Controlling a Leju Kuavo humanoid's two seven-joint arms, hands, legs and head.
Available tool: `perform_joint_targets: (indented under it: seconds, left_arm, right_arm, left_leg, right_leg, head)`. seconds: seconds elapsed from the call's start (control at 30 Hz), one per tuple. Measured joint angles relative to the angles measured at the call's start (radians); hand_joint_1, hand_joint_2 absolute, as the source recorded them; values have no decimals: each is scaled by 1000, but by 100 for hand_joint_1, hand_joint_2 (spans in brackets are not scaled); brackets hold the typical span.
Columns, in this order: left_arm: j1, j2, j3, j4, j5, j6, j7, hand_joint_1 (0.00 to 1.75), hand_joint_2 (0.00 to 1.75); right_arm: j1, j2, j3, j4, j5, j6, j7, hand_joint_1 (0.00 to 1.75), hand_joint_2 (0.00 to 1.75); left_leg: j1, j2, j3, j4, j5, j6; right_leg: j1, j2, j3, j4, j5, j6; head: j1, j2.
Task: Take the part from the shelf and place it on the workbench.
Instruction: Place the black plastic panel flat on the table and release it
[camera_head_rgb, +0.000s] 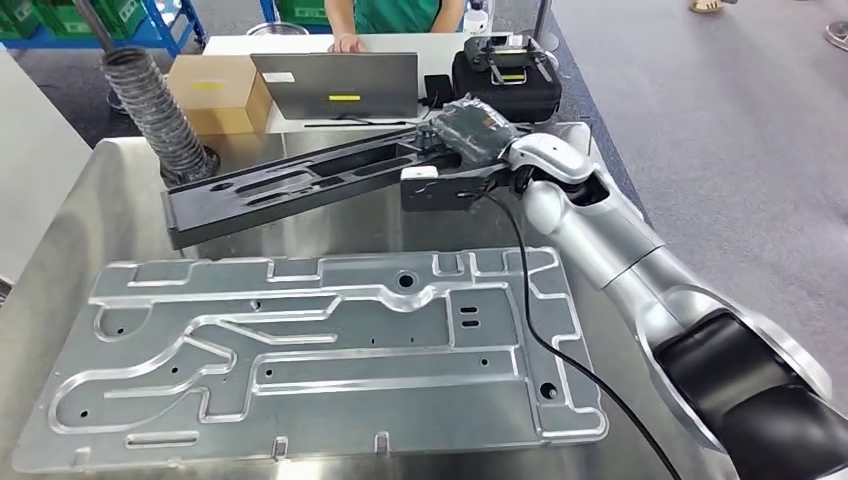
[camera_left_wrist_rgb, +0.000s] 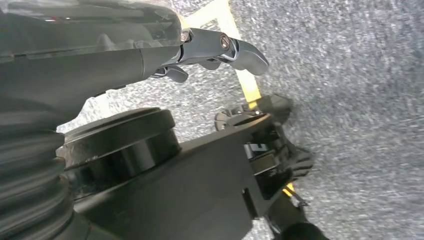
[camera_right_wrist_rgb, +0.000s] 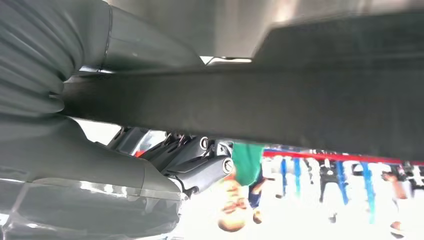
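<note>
One hand engaged: right hand (camera_head_rgb: 478, 128), at about 1 o'clock in the head view, is wrapped around the near end of the long black part (camera_head_rgb: 290, 185); the right wrist view shows its fingers (camera_right_wrist_rgb: 200, 170) curled under the part's edge.
Left hand: left hand (camera_left_wrist_rgb: 220, 47) hangs over grey floor, fingers partly curled, holding nothing.
Part position: over the steel workbench (camera_head_rgb: 60, 230), running from 1 o'clock toward 10 o'clock, beyond the large metal plate (camera_head_rgb: 310, 350).
Progress: judged late stage; the part is off the shelf and at the bench, release not yet done.
Unclear: whether the part's far end rests on the surface or is lifted.
Hidden: the grip itself is covered by the hand's wrapping.
Background: person (camera_head_rgb: 385, 15) behind laptop (camera_head_rgb: 335, 85), cut off at 12 o'clock.
</note>
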Motion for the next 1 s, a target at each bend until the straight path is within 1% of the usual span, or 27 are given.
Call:
perform_joint_targets:
  seconds: [0.07, 0.13, 0.17, 0.2, 0.23, 0.27, 0.3, 0.33, 0.37, 0.4, 0.43, 0.47, 0.5, 0.53, 0.6, 0.63, 0.67, 0.7, 0.73, 0.77, 0.8, 0.83, 0.87, 0.9, 0.93, 0.97, 1.0]
  left_arm:
    - [2, 0, -1, 0, 1, 3, 0, 0, 175]
    - [4, 2, -2, 0, 4, 8, 0, 0, 175]
    - [4, 2, -2, 0, 5, 11, 0, 0, 175]
    - [4, 3, -2, 0, 6, 14, -1, 0, 175]
    - [4, 3, -2, 0, 6, 17, -2, 0, 175]
    - [4, 3, -2, 0, 6, 20, -2, 0, 175]
    - [4, 4, -3, 0, 6, 23, -4, 0, 175]
    - [5, 4, -3, 0, 6, 25, -6, 0, 175]
    - [6, 4, -3, 0, 6, 27, -8, 0, 175]
    - [7, 4, -4, 0, 6, 29, -12, 0, 175]
    - [7, 4, -4, 0, 6, 30, -15, 0, 175]
    - [7, 4, -4, 0, 6, 31, -19, 0, 175]
    - [6, 4, -4, 0, 6, 31, -22, 0, 175]
    - [6, 4, -4, 0, 6, 32, -24, 0, 175]
    - [5, 5, -5, 0, 4, 33, -29, 0, 175]
    - [5, 5, -5, 0, 2, 33, -29, 0, 175]
    - [4, 5, -7, 0, -1, 34, -30, 0, 175]
    - [3, 5, -10, 0, -4, 35, -30, 0, 131]
    - [1, 5, -13, 0, -6, 35, -30, 0, 87]
    - [1, 5, -16, 0, -6, 35, -30, 0, 44]
    - [0, 5, -18, 0, -5, 35, -29, 0, 0]
    - [0, 5, -19, 0, -3, 33, -27, 0, 0]
    - [0, 5, -20, 0, -1, 31, -25, 0, 0]
    - [0, 5, -20, 0, 0, 28, -21, 0, 0]
    - [0, 5, -21, 0, 1, 24, -16, 0, 0]
    - [-1, 4, -21, 0, 2, 19, -10, 0, 0]
    - [-2, 4, -21, 1, 4, 15, -4, 0, 0]
  right_arm:
    - [-15, 21, 27, 16, 30, -10, 6, 175, 175]
    - [-23, 42, 50, 27, 85, -29, 20, 175, 175]
    - [-26, 53, 63, 32, 111, -41, 28, 175, 175]
    - [-26, 64, 76, 35, 133, -52, 34, 175, 175]
    - [-24, 75, 90, 38, 147, -60, 38, 175, 175]
    - [-21, 85, 101, 38, 154, -64, 41, 175, 175]
    - [-14, 92, 111, 36, 159, -64, 43, 175, 175]
    - [-6, 98, 119, 31, 164, -60, 47, 175, 175]
    - [2, 102, 126, 23, 168, -55, 51, 175, 175]
    - [9, 106, 132, 13, 171, -49, 56, 175, 175]
    - [13, 108, 137, 2, 174, -44, 61, 175, 175]
    - [15, 110, 142, -8, 175, -40, 66, 175, 175]
    - [17, 112, 145, -17, 177, -36, 71, 131, 131]
    - [18, 112, 149, -25, 178, -32, 76, 87, 87]
    - [20, 113, 154, -37, 178, -29, 85, 0, 0]
    - [21, 112, 155, -41, 178, -28, 89, 0, 0]
    - [22, 112, 156, -44, 178, -28, 91, 0, 0]
    - [23, 112, 156, -47, 178, -28, 92, 0, 0]
    - [24, 111, 156, -47, 178, -28, 93, 0, 0]
    - [27, 111, 156, -48, 178, -28, 94, 0, 0]
    - [31, 110, 156, -48, 178, -28, 94, 0, 0]
    - [36, 109, 156, -48, 178, -28, 94, 0, 0]
    - [41, 108, 156, -48, 178, -28, 95, 0, 0]
    - [43, 107, 156, -49, 179, -29, 95, 0, 0]
    - [44, 106, 156, -51, 179, -29, 95, 0, 0]
    - [43, 106, 156, -53, 179, -29, 95, 0, 0]
    - [41, 106, 156, -55, 178, -29, 95, 0, 0]
  left_leg:
    - [0, -3, -3, 0, -3, -10]
    - [-1, 1, -4, 3, -13, -21]
    - [-1, 6, -12, 26, -29, -27]
    - [0, 12, -30, 69, -52, -32]
    - [2, 18, -60, 132, -79, -36]
    - [3, 20, -96, 203, -104, -38]
    - [4, 22, -128, 259, -116, -40]
    - [4, 23, -146, 282, -109, -41]
    - [5, 24, -144, 264, -83, -40]
    - [5, 24, -124, 209, -42, -39]
    - [5, 25, -94, 137, -2, -36]
    - [4, 25, -64, 73, 26, -33]
    - [3, 25, -43, 29, 37, -30]
    - [2, 24, -33, 8, 36, -26]
    - [1, 23, -29, -1, 29, -17]
    - [3, 23, -27, -4, 29, -11]
    - [4, 23, -24, -7, 29, -5]
    - [6, 23, -21, -11, 29, 1]
    - [6, 24, -20, -12, 29, 5]
    - [5, 24, -19, -12, 28, 8]
    - [4, 24, -19, -11, 27, 9]
    - [3, 24, -18, -11, 25, 11]
    - [2, 23, -16, -10, 24, 11]
    - [1, 23, -13, -9, 23, 11]
    - [0, 22, -9, -9, 20, 10]
    - [-3, 21, -8, -8, 18, 8]
    - [-4, 21, -7, -7, 17, 5]
  right_leg:
    - [7, 3, 8, -19, -12, -14]
    - [3, 3, 17, -29, -18, -28]
    - [0, 4, 24, -35, -18, -35]
    - [-1, 4, 30, -39, -19, -42]
    - [0, 5, 36, -41, -21, -47]
    - [2, 5, 40, -41, -24, -51]
    - [3, 6, 44, -41, -27, -52]
    - [4, 6, 49, -40, -32, -52]
    - [4, 5, 56, -40, -37, -51]
    - [4, 5, 63, -39, -42, -49]
    - [4, 5, 69, -38, -48, -46]
    - [6, 6, 74, -37, -53, -43]
    - [8, 7, 75, -36, -56, -39]
    - [10, 7, 74, -36, -57, -34]
    - [11, 8, 73, -39, -59, -23]
    - [10, 7, 73, -35, -65, -17]
    - [9, 5, 67, -18, -77, -12]
    - [8, 3, 50, 20, -99, -8]
    - [8, 2, 20, 79, -128, -6]
    - [8, 2, -17, 150, -156, -4]
    - [8, 2, -54, 214, -176, -3]
    - [9, 2, -77, 250, -177, -3]
    - [9, 2, -82, 246, -159, -5]
    - [10, 2, -66, 200, -122, -9]
    - [11, 2, -36, 128, -79, -14]
    - [14, 1, -5, 57, -46, -21]
    - [17, 1, 18, 3, -25, -27]
  head:
    - [0, 0]
    - [0, 0]
    - [0, 0]
    - [0, 0]
    - [0, 0]
    - [0, 0]
    - [0, 0]
    - [0, 0]
    - [0, 0]
    - [0, 0]
    - [0, 0]
    - [0, 0]
    - [0, 0]
    - [0, 0]
    - [0, 0]
    - [0, 0]
    - [0, 0]
    - [0, 0]
    - [0, 0]
    - [0, 0]
    - [0, 0]
    - [0, 0]
    - [0, 0]
    - [0, 0]
    - [0, 0]
    - [0, 0]
    - [0, 0]
